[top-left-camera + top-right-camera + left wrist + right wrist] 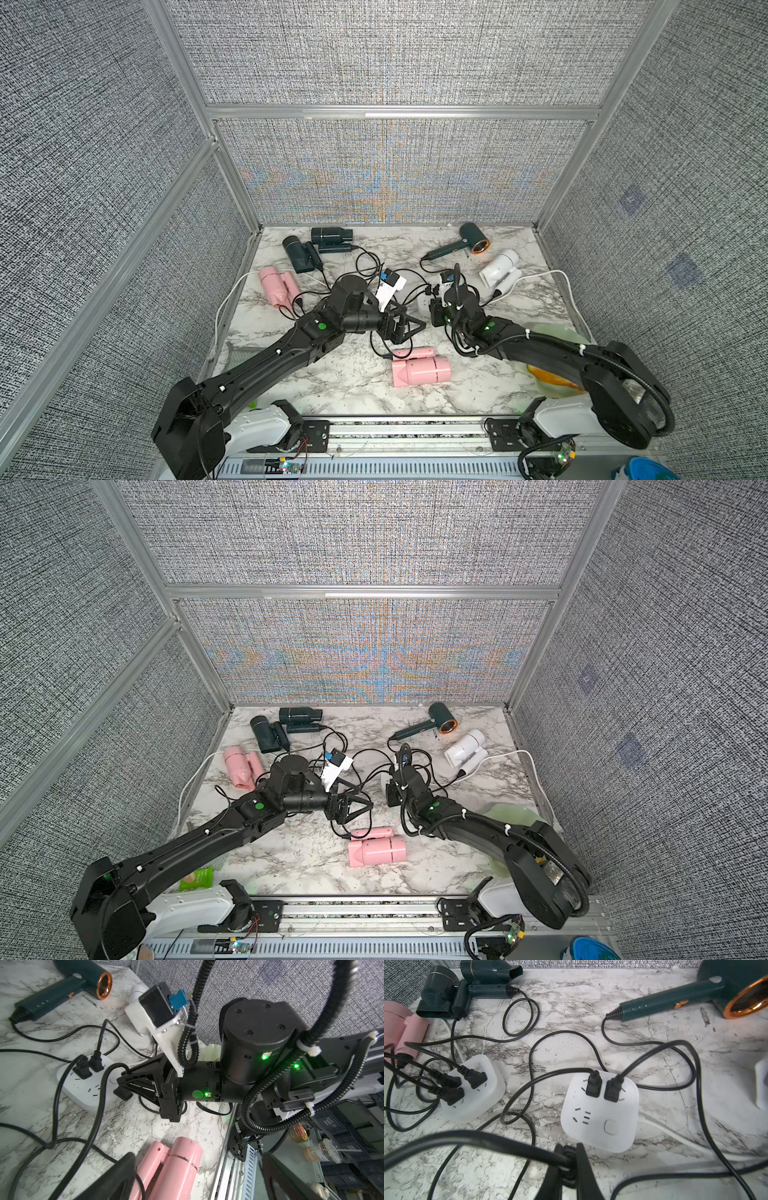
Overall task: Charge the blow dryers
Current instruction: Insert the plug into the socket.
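Our right tool (568,1169) is clenched on a stiff black plug (566,1154) just beside the socket block (591,1134). The left tool (417,326), near that block, gapes released. The pink blow dryer (419,370) lies near the block, light we judge. Its cord (488,1139) looks limp, so we'd hold the plug body.

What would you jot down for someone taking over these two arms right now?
Left claw: open, empty, mid-table.
Right claw: shut on a black plug, close to the two-plug socket block.
Blow dryers: six, scattered on the marble table.
Done: five plugs seated, three in the other socket block.
Left: seat the held plug in the free socket; it likely belongs to the front pink dryer.
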Robot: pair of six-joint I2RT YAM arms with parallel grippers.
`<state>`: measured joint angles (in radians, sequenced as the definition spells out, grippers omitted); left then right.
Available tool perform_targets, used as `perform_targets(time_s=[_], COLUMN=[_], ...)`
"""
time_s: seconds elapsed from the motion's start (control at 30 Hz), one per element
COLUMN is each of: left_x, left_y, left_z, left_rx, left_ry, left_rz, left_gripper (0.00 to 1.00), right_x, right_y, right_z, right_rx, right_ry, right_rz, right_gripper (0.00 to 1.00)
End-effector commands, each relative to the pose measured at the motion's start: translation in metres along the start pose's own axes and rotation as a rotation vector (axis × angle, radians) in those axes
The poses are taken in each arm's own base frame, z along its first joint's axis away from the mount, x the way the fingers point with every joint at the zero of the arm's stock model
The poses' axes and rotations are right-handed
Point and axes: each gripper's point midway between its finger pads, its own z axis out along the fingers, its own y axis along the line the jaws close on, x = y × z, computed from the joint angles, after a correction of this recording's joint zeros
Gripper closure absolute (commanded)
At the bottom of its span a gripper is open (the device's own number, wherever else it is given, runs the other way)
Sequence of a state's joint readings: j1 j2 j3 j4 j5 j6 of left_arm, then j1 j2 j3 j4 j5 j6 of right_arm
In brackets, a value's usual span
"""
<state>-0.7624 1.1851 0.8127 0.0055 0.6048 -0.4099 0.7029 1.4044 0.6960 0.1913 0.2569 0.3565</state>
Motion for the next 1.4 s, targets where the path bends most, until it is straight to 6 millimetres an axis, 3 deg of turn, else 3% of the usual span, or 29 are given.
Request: perform_targets(time_s=[0.0,0.1,0.4,1.0,1.37], left_x=[-0.004,-0.004,-0.001,0.000,0.000], left_y=[0.005,0.006,0.004,0.004,0.004], left_z=[-0.002,-0.004,-0.007,-0.005,-0.006], left_rx=[-0.022,-0.023,-0.015,-0.003,-0.004], left_ry=[-0.030,-0.038,-0.040,-0.041,-0.041], left_rz=[-0.020,-0.027,-0.034,-0.041,-0.041], left_gripper=[0.05,0.05,0.05,0.06,0.06], right_x=[-0.025,-0.025,-0.033,-0.007,0.002], right_y=[0.008,0.005,-0.002,-0.018,-0.017], right_z=[0.011,0.024,0.037,0.042,0.049], right_rx=[-0.017,0.014,0.076,0.125,0.113], right_ry=[-0.112,-0.131,-0.157,-0.109,-0.082], right_rz=[-0.012,-0.015,-0.030,0.020,0.025], right_gripper=[0.97,0.97,0.97,0.96,0.96])
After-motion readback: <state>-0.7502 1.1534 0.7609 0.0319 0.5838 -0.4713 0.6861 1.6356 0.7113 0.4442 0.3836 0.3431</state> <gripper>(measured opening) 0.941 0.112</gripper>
